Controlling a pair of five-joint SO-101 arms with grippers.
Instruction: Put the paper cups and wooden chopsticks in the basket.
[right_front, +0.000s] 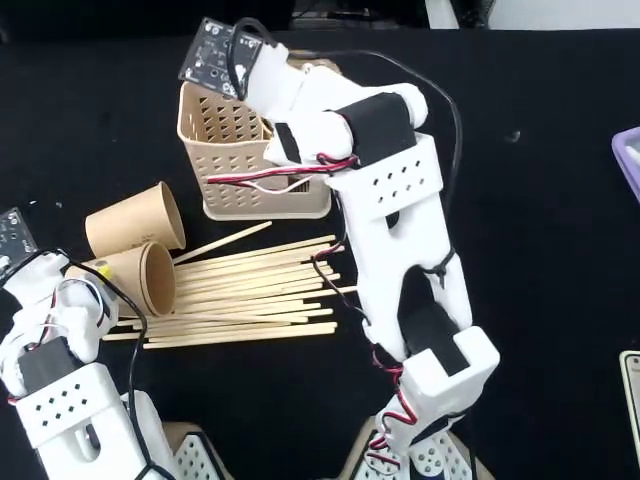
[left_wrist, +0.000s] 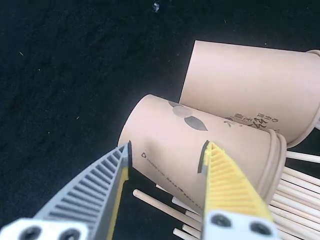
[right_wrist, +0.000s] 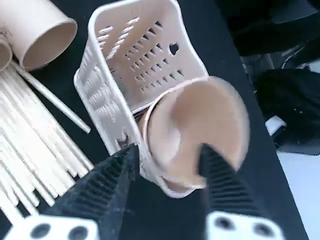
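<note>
A beige slotted basket (right_front: 222, 135) (right_wrist: 145, 55) stands at the back of the black table. My right gripper (right_wrist: 167, 150) hangs open over its rim, and a blurred paper cup (right_wrist: 195, 125) sits just past the fingertips against the basket's wall. Two more paper cups (right_front: 135, 220) (right_front: 135, 278) lie on their sides at the left, beside a pile of wooden chopsticks (right_front: 250, 290) (right_wrist: 30, 125). My left gripper (left_wrist: 166, 152) (right_front: 95, 285) is open. Its grey and yellow fingers stand on either side of the nearer cup's (left_wrist: 170, 125) closed end; the other cup (left_wrist: 250, 85) lies behind it.
A purple tray's edge (right_front: 628, 160) shows at the far right, with a pale object (right_front: 632, 390) below it. The right arm's white body (right_front: 400, 250) stretches over the chopsticks' right ends. Bare black table lies to the right of that arm.
</note>
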